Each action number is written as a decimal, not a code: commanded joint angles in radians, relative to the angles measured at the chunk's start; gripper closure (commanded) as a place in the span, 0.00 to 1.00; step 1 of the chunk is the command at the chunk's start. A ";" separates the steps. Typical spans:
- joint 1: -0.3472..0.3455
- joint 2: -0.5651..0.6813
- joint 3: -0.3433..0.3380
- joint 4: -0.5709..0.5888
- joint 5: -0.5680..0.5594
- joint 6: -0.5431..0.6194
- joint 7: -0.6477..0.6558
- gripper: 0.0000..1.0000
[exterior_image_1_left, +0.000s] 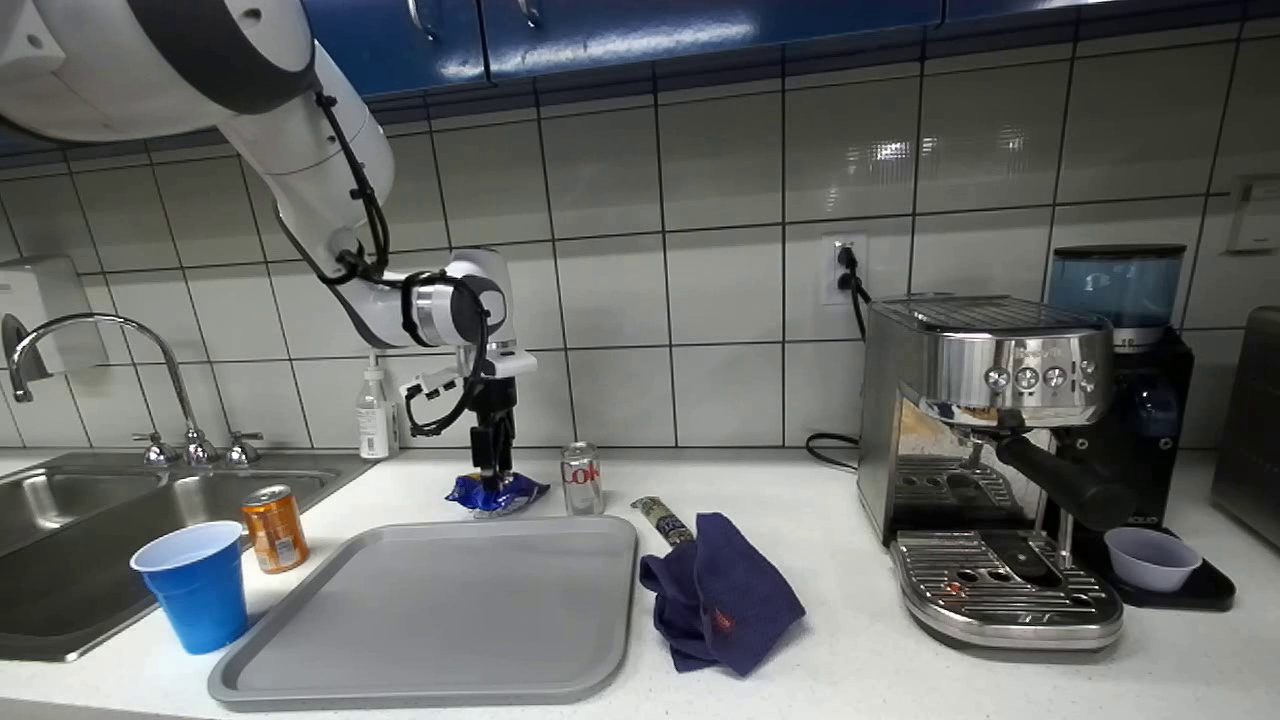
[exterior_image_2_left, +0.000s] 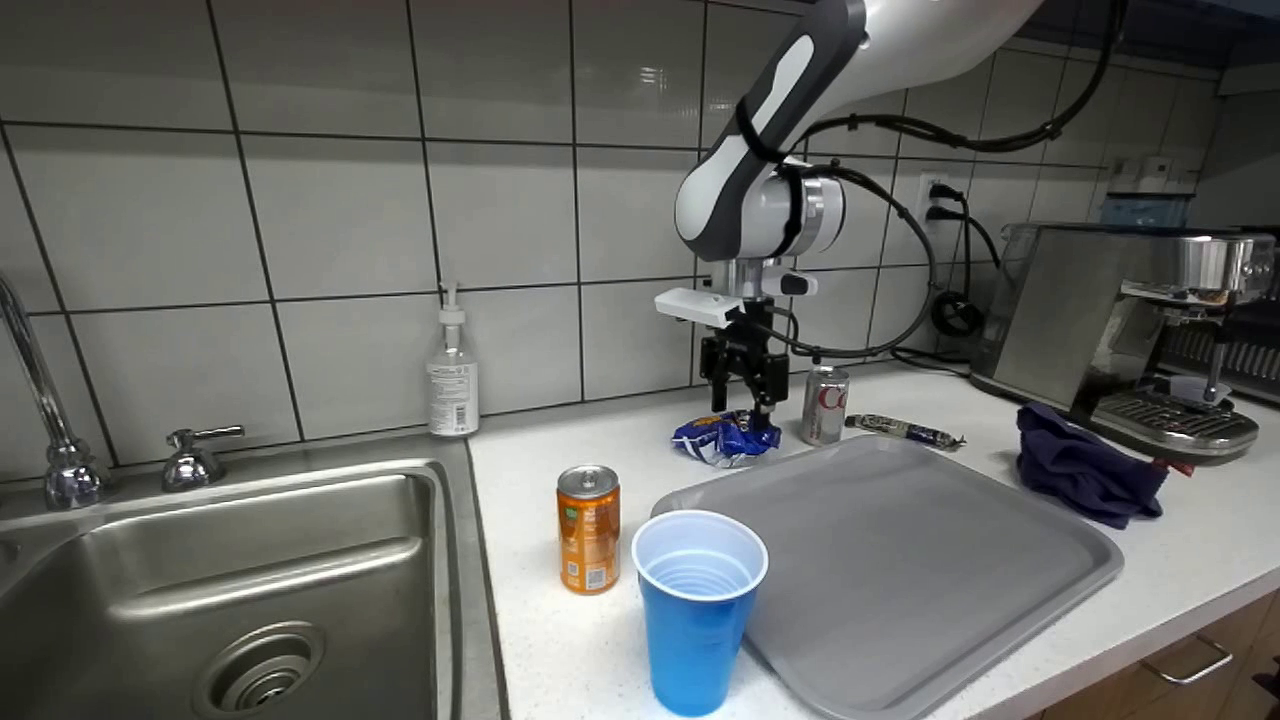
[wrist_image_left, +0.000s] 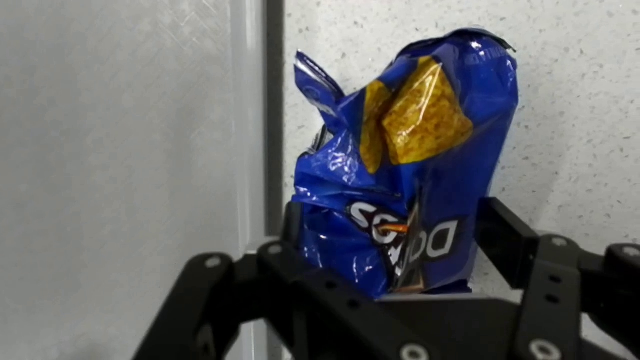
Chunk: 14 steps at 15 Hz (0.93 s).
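A crumpled blue chip bag (wrist_image_left: 425, 125) lies on the white counter, golden chips and upside-down white lettering printed on its front in the wrist view. My gripper (wrist_image_left: 392, 230) is open and straddles the lower part of the bag, one finger (wrist_image_left: 505, 240) on each side. The left finger is right against the bag's edge; whether either finger touches it I cannot tell. In both exterior views the gripper (exterior_image_1_left: 492, 468) points straight down, its tips low at the bag (exterior_image_2_left: 708, 438). The bag's bottom end is partly hidden behind the gripper in the wrist view.
A grey tray (exterior_image_1_left: 450, 600) lies close beside the bag. A silver cola can (exterior_image_1_left: 581, 480), a wrapped bar (exterior_image_2_left: 903, 431) and a purple cloth (exterior_image_1_left: 725, 600) are nearby. A blue cup (exterior_image_2_left: 695, 630) and orange can (exterior_image_2_left: 588, 540) stand between tray and sink (exterior_image_2_left: 300, 560). Tiled wall behind.
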<state>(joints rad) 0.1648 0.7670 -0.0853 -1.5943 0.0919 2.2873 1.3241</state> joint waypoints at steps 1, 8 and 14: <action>0.004 0.016 -0.002 0.031 -0.001 0.003 0.026 0.42; 0.014 0.014 -0.009 0.028 -0.015 0.009 0.028 0.97; 0.017 0.007 -0.009 0.022 -0.015 0.016 0.027 1.00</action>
<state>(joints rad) 0.1720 0.7678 -0.0873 -1.5904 0.0884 2.3024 1.3256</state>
